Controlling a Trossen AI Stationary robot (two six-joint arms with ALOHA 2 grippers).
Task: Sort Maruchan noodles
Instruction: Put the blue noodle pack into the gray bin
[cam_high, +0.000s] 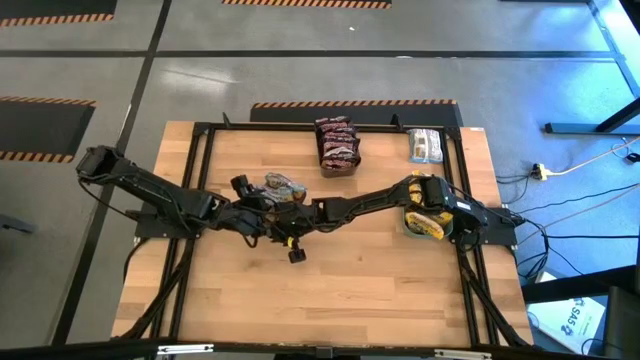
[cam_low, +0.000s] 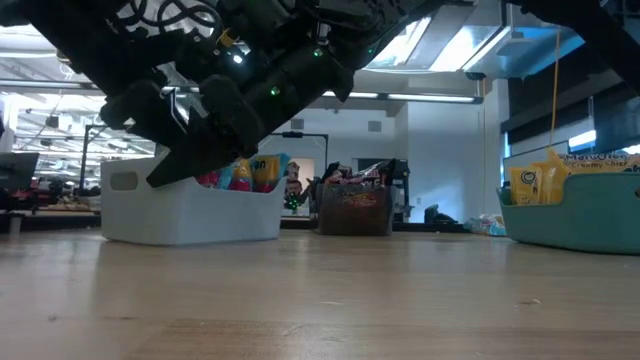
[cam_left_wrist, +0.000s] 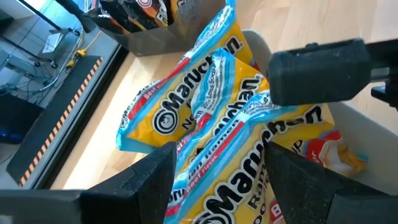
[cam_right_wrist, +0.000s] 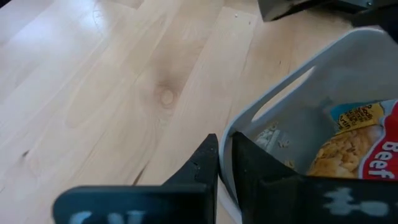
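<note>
a: where are the maruchan noodles (cam_left_wrist: 211, 118)?

b: heaped in the white bin (cam_right_wrist: 323, 81), right under my left gripper (cam_left_wrist: 217, 180), fingers spread, closer arm. long sides run between them. my right gripper (cam_right_wrist: 225, 163) pinches the bin's wall.

You are getting even, bright overhead lighting across the wooden table (cam_high: 330, 270), with a bluish cast creeping in at the upper right of the high view. In the low view, ceiling panels are glaring at the upper right while the arms are silhouetting darkly at the upper left. The glossy yellow packets (cam_left_wrist: 211, 118) are catching soft sheen in the left wrist view; near fingers (cam_left_wrist: 149, 180) are blurring.
</note>
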